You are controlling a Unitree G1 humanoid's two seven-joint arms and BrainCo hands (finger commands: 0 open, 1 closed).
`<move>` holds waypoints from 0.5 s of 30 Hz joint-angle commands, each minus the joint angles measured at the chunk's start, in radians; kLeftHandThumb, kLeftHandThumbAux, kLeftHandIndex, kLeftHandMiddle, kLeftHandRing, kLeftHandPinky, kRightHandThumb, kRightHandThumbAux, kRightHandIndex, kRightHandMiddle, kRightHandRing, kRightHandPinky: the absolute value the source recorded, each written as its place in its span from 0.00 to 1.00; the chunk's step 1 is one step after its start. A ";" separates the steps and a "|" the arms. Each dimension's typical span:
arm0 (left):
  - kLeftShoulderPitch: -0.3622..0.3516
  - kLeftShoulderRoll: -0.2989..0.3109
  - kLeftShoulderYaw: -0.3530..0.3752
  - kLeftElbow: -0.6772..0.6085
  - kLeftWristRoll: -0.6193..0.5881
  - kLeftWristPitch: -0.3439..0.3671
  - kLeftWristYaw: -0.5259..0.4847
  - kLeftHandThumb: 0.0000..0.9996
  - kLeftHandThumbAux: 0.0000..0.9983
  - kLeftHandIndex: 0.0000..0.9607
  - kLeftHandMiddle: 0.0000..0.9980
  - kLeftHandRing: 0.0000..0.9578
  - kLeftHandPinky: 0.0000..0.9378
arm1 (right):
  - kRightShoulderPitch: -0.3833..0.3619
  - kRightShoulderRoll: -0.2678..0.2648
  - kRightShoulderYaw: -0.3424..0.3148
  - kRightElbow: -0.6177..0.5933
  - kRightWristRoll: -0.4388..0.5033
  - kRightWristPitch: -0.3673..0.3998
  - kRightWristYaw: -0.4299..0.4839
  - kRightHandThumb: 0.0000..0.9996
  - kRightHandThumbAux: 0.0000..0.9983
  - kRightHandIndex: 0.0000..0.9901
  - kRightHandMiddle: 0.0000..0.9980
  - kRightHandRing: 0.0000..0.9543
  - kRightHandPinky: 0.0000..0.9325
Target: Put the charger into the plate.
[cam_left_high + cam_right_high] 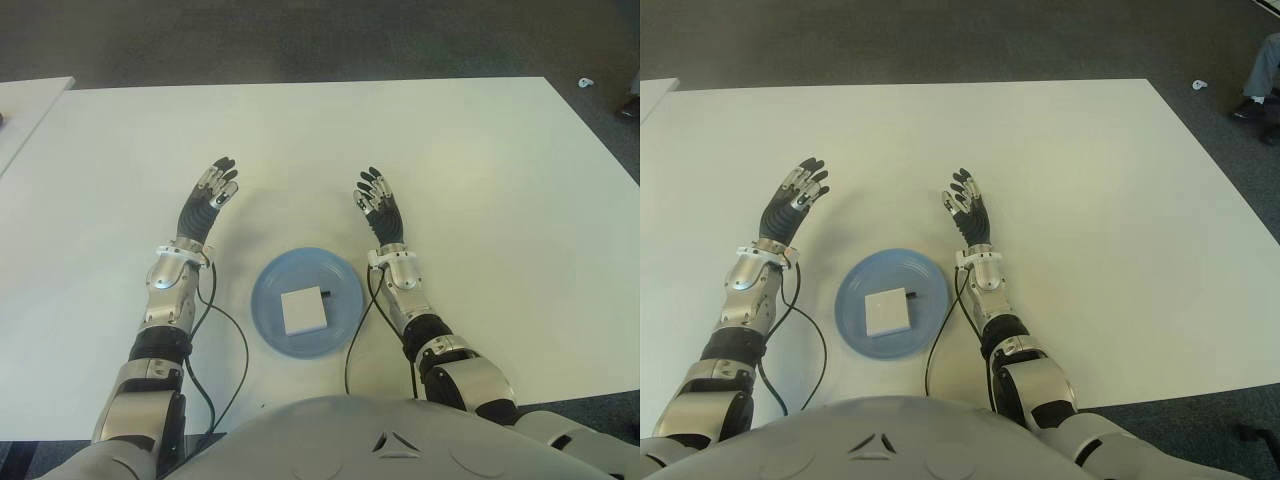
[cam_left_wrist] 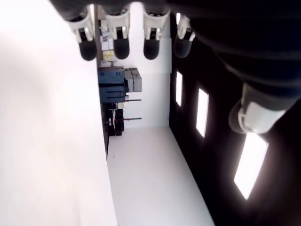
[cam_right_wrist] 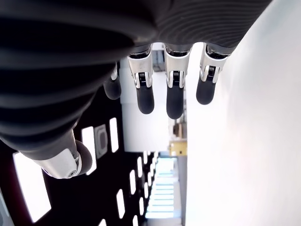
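A white square charger [image 1: 302, 310] lies flat inside the round blue plate [image 1: 270, 290], near the table's front edge. My left hand [image 1: 212, 195] shows to the left of the plate and farther out, fingers spread, holding nothing. My right hand [image 1: 378, 201] shows to the right of the plate and also beyond it, fingers spread and empty. Each wrist view shows straight fingertips [image 2: 121, 47] [image 3: 173, 101] with nothing between them.
The white table [image 1: 480, 180] stretches wide around the plate. Black cables [image 1: 230, 330] run along both forearms near the plate. A second white table edge [image 1: 25, 100] shows at the far left. Dark carpet [image 1: 300, 40] lies beyond the table.
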State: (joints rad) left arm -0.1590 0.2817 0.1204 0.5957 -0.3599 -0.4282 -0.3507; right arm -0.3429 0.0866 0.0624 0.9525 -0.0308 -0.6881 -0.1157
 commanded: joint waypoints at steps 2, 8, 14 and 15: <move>-0.009 -0.050 0.066 0.078 -0.026 0.043 0.006 0.00 0.53 0.00 0.00 0.00 0.01 | 0.120 0.063 -0.004 0.017 0.011 0.050 0.005 0.07 0.55 0.00 0.15 0.16 0.15; 0.064 -0.089 0.078 0.020 -0.008 0.042 -0.003 0.00 0.54 0.00 0.00 0.00 0.00 | 0.124 0.058 -0.005 0.007 0.004 0.053 -0.004 0.04 0.52 0.00 0.13 0.14 0.13; 0.099 -0.085 0.065 -0.028 0.012 0.057 -0.036 0.01 0.52 0.00 0.00 0.00 0.00 | 0.130 0.050 -0.007 -0.002 0.001 0.051 -0.014 0.01 0.50 0.00 0.08 0.08 0.08; 0.101 -0.083 0.062 -0.029 0.017 0.057 -0.041 0.02 0.51 0.00 0.00 0.00 0.00 | 0.131 0.050 -0.008 -0.004 0.002 0.051 -0.015 0.00 0.49 0.00 0.07 0.07 0.07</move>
State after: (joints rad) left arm -0.0746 0.1929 0.1883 0.5780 -0.3640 -0.3900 -0.3677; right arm -0.3162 0.0776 0.0602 0.9113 -0.0340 -0.6836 -0.1208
